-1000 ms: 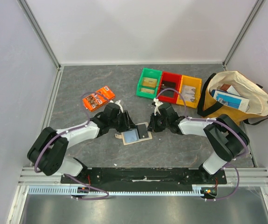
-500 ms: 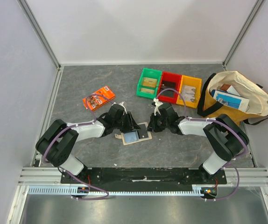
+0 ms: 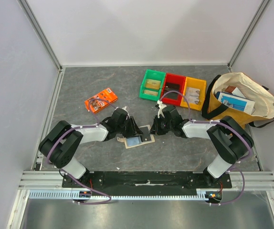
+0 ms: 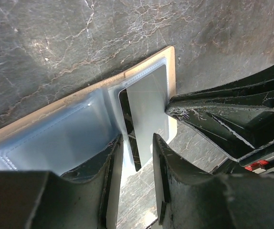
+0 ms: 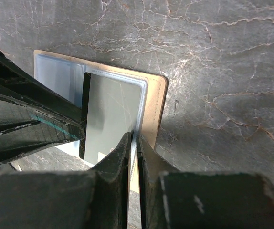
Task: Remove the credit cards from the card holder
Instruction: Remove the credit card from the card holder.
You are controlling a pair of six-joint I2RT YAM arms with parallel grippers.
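The card holder point(image 3: 138, 141) lies open on the table between my two grippers, tan outside point(image 4: 171, 62) with clear bluish pockets. A grey, dark-edged credit card point(image 4: 149, 102) sits in the pocket on the right gripper's side, also seen in the right wrist view point(image 5: 113, 112). My left gripper point(image 4: 136, 143) is low over the holder, its fingers point(image 4: 112, 164) a little apart astride the card's near end. My right gripper point(image 5: 135, 136) is shut on the thin clear edge of the holder's pocket beside the tan border point(image 5: 153, 102). In the top view the left gripper point(image 3: 133, 130) and right gripper point(image 3: 152, 129) face each other.
An orange packet point(image 3: 100, 99) lies at the back left. Green point(image 3: 152, 85), red point(image 3: 173, 88) and yellow point(image 3: 194, 90) bins stand in a row at the back. A cream tote bag point(image 3: 244, 98) with items sits at the right.
My left arm has swung in and its gripper has settled lower onto the holder, its jaws narrowing slightly. The holder shifted a little. My right gripper has kept its grip in place.
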